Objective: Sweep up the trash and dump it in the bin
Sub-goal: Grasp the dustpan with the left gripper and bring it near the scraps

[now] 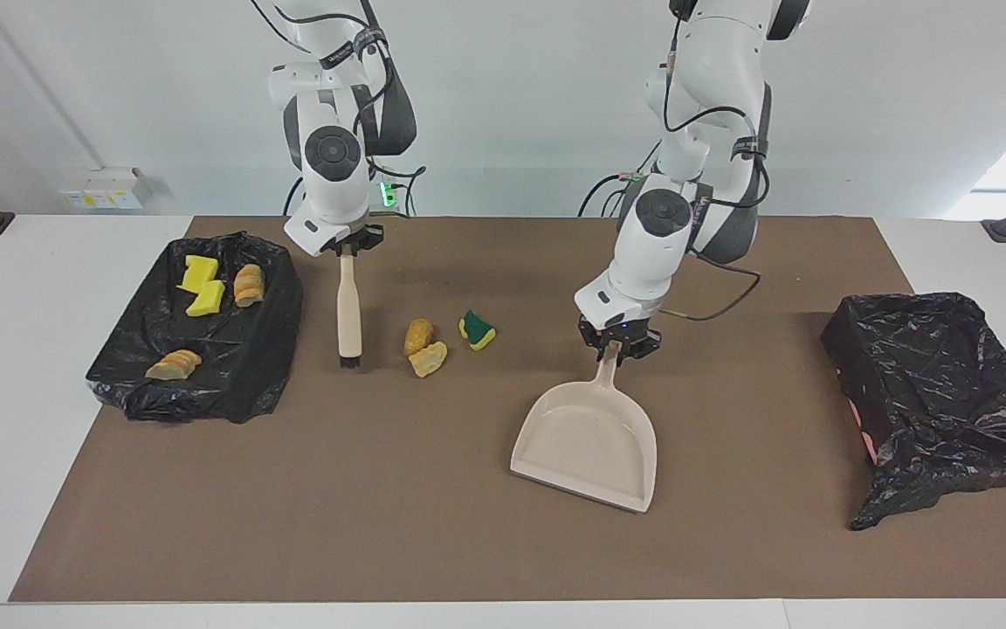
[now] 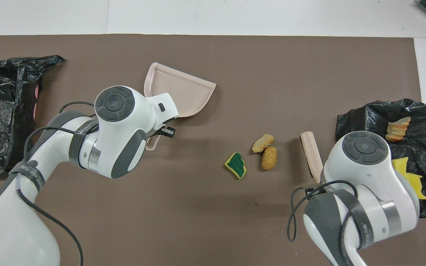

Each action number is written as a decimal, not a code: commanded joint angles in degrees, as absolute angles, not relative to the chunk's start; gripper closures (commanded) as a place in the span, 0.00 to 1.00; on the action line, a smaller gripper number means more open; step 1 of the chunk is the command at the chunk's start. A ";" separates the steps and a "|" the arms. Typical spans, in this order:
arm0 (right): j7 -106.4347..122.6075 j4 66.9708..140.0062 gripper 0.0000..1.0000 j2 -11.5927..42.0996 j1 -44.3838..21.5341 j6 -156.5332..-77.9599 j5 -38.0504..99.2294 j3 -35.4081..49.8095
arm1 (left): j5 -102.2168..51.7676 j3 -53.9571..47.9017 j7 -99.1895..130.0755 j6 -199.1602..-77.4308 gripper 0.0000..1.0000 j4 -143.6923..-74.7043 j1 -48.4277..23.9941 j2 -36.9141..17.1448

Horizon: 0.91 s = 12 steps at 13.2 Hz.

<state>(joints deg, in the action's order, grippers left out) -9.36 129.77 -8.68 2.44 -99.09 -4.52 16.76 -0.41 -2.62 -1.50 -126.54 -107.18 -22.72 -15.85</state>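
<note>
Your left claw [image 1: 617, 349] is gripping the dustpan [image 1: 586, 447] handle, right claw [image 1: 347, 248] gripping the brush [image 1: 347, 310]; next, be setting the pan beside the scraps [image 1: 426, 348].

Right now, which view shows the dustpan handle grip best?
Facing view: the left tool is shut on the dustpan handle, in plain sight. In the overhead view the arm's wrist covers most of the handle; only its end shows.
</note>
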 commanded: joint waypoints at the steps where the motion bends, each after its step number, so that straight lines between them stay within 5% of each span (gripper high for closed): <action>1: -7.21 131.57 1.00 -10.90 3.43 -99.76 -2.64 17.31 | 0.53 -2.81 -11.31 -125.60 1.00 -106.70 -19.96 -14.24; 8: -7.65 134.99 1.00 -11.86 2.02 -101.24 2.82 17.31 | 4.03 -2.55 -47.15 -115.58 1.00 -108.01 -15.56 -8.80; 12: 0.06 135.79 1.00 -11.87 5.53 -101.34 2.29 17.23 | 10.27 -2.72 -56.07 -114.78 1.00 -115.46 -17.74 -3.88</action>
<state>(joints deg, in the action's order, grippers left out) -5.08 133.73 -9.52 2.89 -100.03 1.66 17.06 6.93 -2.67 -53.94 -114.55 -109.39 -16.21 -8.87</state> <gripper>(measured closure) 0.740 0.687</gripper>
